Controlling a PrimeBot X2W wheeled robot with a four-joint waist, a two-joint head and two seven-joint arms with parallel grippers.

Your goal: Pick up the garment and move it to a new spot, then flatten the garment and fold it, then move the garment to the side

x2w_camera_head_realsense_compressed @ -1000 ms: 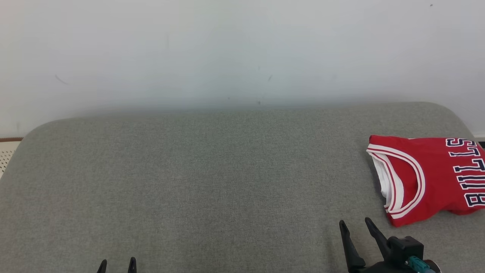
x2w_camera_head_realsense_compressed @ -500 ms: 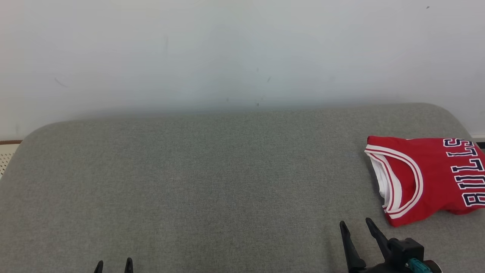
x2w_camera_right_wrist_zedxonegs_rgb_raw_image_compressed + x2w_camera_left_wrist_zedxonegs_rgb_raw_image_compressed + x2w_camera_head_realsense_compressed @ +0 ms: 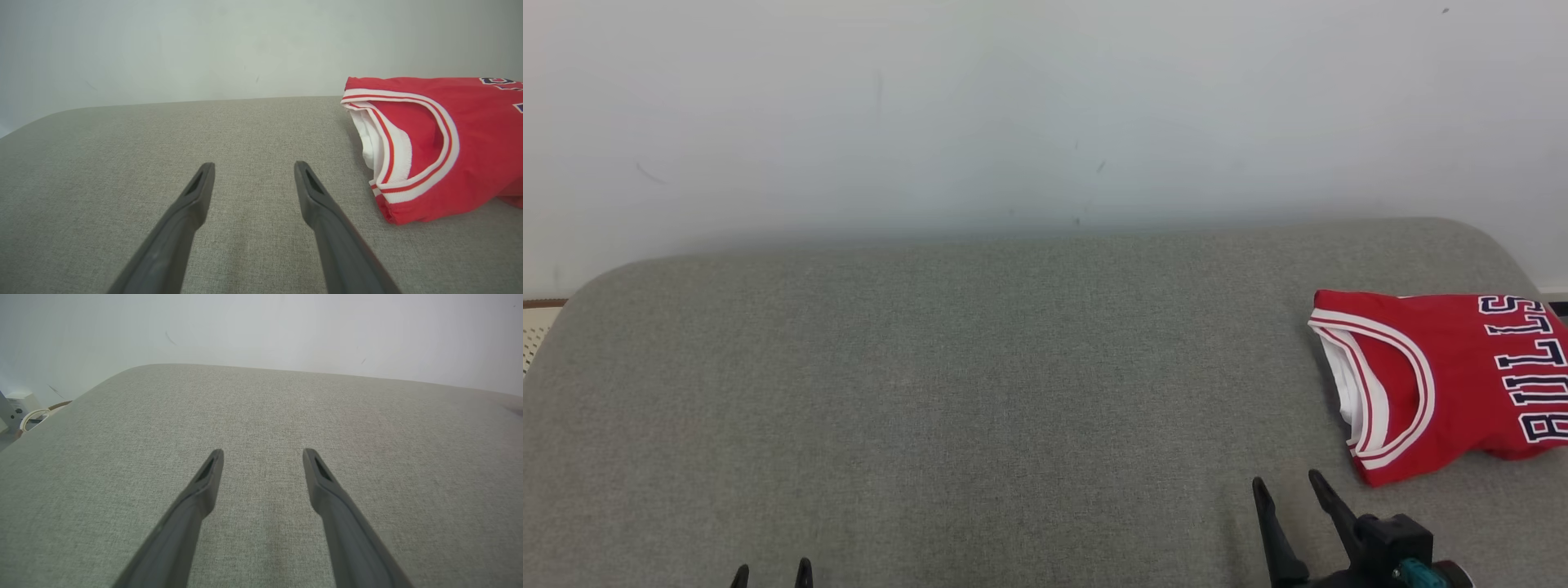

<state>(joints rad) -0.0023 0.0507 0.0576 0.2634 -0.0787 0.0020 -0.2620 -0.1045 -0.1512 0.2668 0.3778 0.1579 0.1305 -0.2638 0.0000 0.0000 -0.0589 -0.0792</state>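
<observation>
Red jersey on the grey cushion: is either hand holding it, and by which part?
Nothing is held. The left hand and right hand are open; the jersey lies untouched.

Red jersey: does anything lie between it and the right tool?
Nothing visible does. The red jersey lies folded at the right of the grey cushion, and only bare fabric separates it from the open right tool.

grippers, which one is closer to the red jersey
The right gripper: it sits open beside the collar end of the folded red jersey, while the left gripper is far off across the grey cushion.
</observation>
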